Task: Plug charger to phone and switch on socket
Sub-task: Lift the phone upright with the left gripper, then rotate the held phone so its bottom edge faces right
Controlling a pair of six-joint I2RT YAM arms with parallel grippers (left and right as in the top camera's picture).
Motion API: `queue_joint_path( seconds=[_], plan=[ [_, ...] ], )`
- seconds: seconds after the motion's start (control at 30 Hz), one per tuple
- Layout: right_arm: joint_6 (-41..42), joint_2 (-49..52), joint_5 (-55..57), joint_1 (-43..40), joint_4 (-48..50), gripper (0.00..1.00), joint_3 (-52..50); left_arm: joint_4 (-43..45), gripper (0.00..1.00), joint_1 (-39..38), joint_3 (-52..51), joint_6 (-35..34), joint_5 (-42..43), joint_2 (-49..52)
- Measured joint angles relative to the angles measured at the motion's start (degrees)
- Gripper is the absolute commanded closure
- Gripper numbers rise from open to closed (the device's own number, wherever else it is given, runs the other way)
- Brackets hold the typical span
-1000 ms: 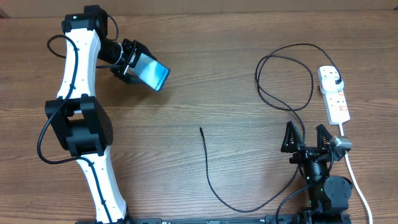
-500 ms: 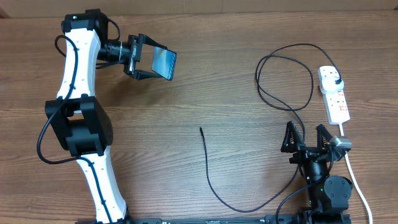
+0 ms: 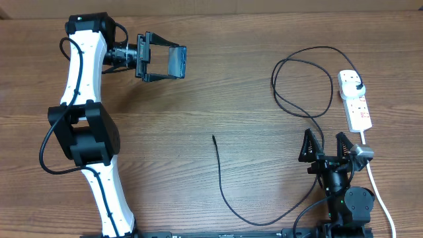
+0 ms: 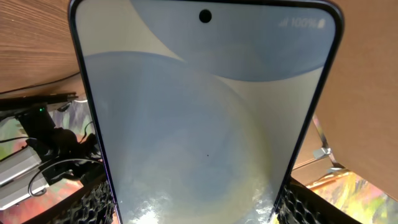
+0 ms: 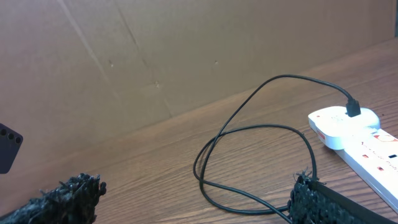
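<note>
Above the far left part of the brown wooden table (image 3: 231,92), the left gripper (image 3: 169,63) holds the slim rectangular phone with the pale blue-grey screen (image 3: 177,61) clear of the surface, its two black fingers clamped on the long edges. From overhead the phone is turned nearly on edge, with its screen facing back toward the wrist. The left wrist view is almost filled by that lit screen (image 4: 205,124), with a small round camera hole near the top edge and the ribbed black finger pads (image 4: 93,202) pressing in at the lower corners

At the near right edge, the right gripper (image 3: 324,135) has its jaws spread wide with nothing between them; its rough black fingertips (image 5: 62,202) show at the bottom of the right wrist view

Between the arms, the long thin black charger cable (image 3: 217,158) lies loose on the wood. Its small connector tip (image 3: 213,137) rests free mid-table, well apart from the phone. Its far end loops on the right and ends in a black plug (image 3: 357,82) seated in a white charger head in the end outlet of the white elongated power strip (image 3: 357,106), which lies along the right side just beyond the right gripper, its thick white cord (image 3: 377,192) trailing toward the near edge
</note>
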Motion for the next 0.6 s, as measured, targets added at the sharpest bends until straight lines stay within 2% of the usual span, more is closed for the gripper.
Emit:
queue_joint_path(
  seconds=[0.6],
  plan=[
    [0.0, 0.0, 0.0, 0.0, 0.0, 0.0, 0.0, 0.0, 0.96, 0.0, 0.0, 0.0, 0.5, 0.0]
  ],
)
